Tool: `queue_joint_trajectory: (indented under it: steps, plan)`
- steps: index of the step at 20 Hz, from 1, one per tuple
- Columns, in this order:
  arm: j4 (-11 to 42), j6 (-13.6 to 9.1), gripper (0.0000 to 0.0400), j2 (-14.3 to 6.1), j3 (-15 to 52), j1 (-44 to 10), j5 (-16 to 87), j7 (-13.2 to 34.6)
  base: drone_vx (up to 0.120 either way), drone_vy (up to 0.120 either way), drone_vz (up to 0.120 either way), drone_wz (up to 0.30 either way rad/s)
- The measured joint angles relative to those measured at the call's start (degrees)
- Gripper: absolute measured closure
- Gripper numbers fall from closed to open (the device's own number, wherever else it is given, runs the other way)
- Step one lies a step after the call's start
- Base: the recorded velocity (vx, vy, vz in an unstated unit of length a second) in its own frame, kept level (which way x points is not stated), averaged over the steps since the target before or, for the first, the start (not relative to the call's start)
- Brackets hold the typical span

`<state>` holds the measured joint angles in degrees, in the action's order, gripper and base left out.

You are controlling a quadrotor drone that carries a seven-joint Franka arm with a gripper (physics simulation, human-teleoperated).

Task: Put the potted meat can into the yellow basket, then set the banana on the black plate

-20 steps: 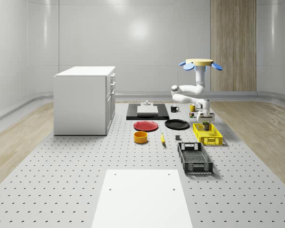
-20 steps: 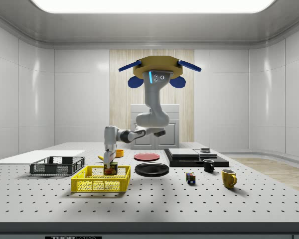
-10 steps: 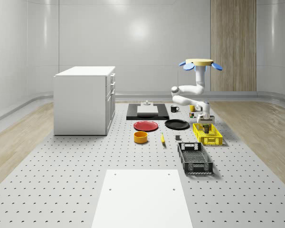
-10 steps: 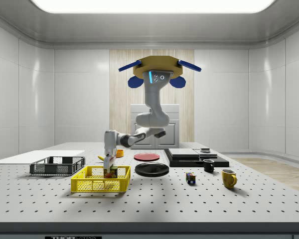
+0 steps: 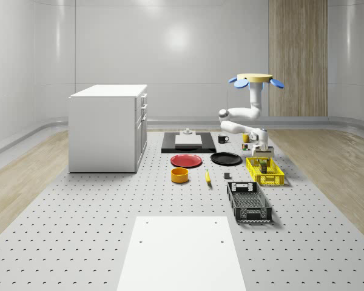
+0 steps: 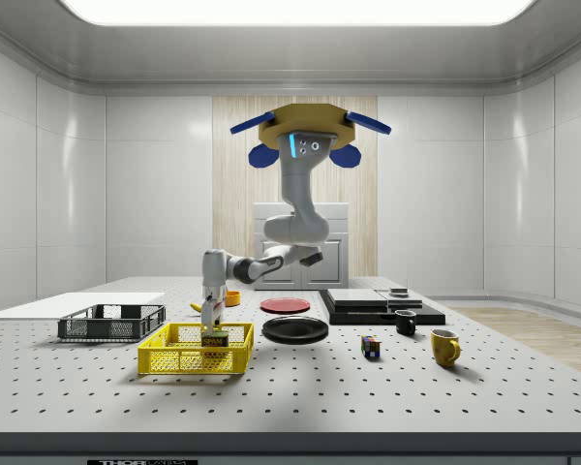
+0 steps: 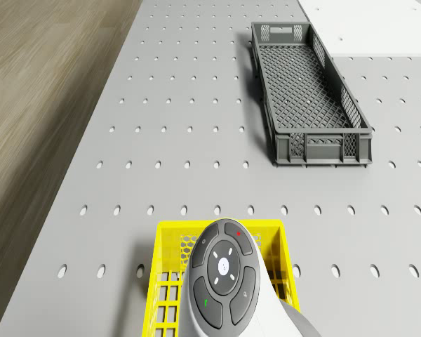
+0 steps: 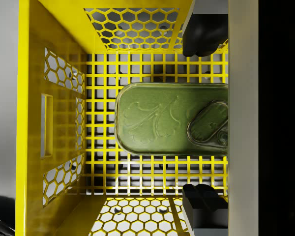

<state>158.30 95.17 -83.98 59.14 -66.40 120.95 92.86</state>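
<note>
The green potted meat can (image 8: pixel 172 125) lies on the floor of the yellow basket (image 8: pixel 64 123), also seen as the can (image 6: pixel 214 339) in the basket (image 6: pixel 196 353). My gripper (image 8: pixel 204 120) hangs open just above it, black fingertips (image 8: pixel 204 34) apart on either side and touching nothing. The gripper (image 6: pixel 211 312) points straight down over the basket (image 5: pixel 265 171). The drone (image 5: pixel 255 79) hovers high over the table's far right part. The banana (image 5: pixel 207 176) lies on the table left of the basket. The black plate (image 5: pixel 225 159) sits bare, beyond the banana.
A grey crate (image 7: pixel 309 91) lies just in front of the basket. A red plate (image 5: pixel 187 160) and an orange bowl (image 5: pixel 180 175) stand left of the banana. A white cabinet (image 5: pixel 108 127), a black slab (image 5: pixel 188 143), mugs (image 6: pixel 445 347) and a small cube (image 6: pixel 370 346) stand around.
The fingers opened and let go of the can, which now rests lower, on the basket floor. The gripper has lifted slightly above it.
</note>
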Motion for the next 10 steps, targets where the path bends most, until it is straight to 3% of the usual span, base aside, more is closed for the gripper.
queue_joint_trajectory:
  steps: [2, 5, 10]
  plan:
    - [0.23, -0.29, 0.0008, 0.07, 0.37, 0.18, -0.33, -0.06, 0.0, 0.0, 0.12, 0.0]
    - [0.43, -0.59, 0.0004, 0.19, 0.69, 0.37, -0.61, -0.14, 0.107, -0.067, 0.107, 0.0]
    - [0.58, -0.91, 0.0001, 0.39, 0.9, 0.57, -0.75, -0.24, 0.12, -0.12, 0.0, 0.0]
